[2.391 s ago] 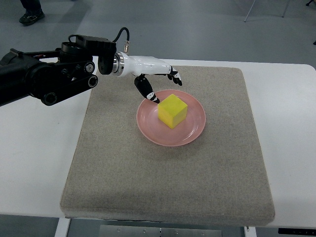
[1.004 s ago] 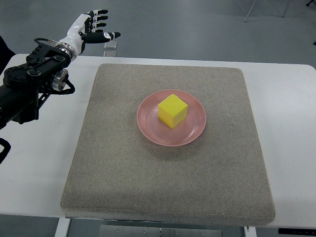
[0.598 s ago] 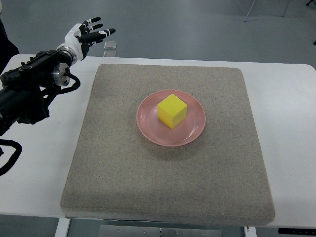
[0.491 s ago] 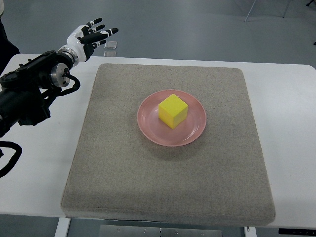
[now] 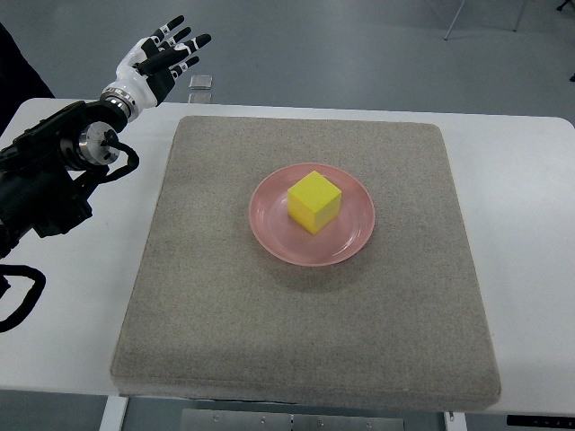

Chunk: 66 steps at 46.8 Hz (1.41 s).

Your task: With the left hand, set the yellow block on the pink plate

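Block [image 5: 314, 200] centred on plate [image 5: 350, 241]

The white-and-black left hand [image 5: 158, 57] hangs past the white counter's [image 5: 63, 296] far edge, fingers spread, holding nothing. Well apart, to its right and nearer, a yellow cube block [image 5: 314, 201] sits on a round pink plate [image 5: 349, 242] on a grey fabric mat [image 5: 296, 332].

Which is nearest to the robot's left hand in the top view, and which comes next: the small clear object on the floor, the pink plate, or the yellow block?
From the left hand:
1. Small clear object, just right of the fingers.
2. Round pink plate, its left rim, mid-mat.
3. Yellow cube block, at the plate's centre.
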Each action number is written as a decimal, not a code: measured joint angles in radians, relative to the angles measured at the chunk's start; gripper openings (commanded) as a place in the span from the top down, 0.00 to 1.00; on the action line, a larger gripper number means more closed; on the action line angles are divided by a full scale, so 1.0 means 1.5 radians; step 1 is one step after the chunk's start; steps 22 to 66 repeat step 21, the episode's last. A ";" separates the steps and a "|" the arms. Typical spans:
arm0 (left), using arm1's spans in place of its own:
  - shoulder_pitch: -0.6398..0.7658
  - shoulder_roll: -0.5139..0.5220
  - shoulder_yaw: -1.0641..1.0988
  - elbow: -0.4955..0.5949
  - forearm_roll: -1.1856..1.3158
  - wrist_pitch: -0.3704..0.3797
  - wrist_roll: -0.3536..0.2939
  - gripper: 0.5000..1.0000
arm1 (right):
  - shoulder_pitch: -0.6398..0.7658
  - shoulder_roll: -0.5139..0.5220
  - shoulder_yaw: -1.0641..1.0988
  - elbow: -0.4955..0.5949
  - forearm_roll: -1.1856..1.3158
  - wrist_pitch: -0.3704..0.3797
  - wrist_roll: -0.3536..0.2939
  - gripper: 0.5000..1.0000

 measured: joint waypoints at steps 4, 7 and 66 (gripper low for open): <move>0.000 -0.001 0.000 0.000 0.000 0.000 0.000 0.02 | 0.000 0.000 0.000 0.000 0.000 0.000 0.000 0.15; 0.000 -0.001 0.000 0.001 0.000 0.000 0.000 0.02 | 0.000 0.000 0.000 0.000 0.000 0.000 0.000 0.15; -0.007 -0.002 -0.009 0.012 -0.002 0.005 0.000 0.02 | 0.000 0.000 0.000 0.000 0.000 0.000 0.000 0.15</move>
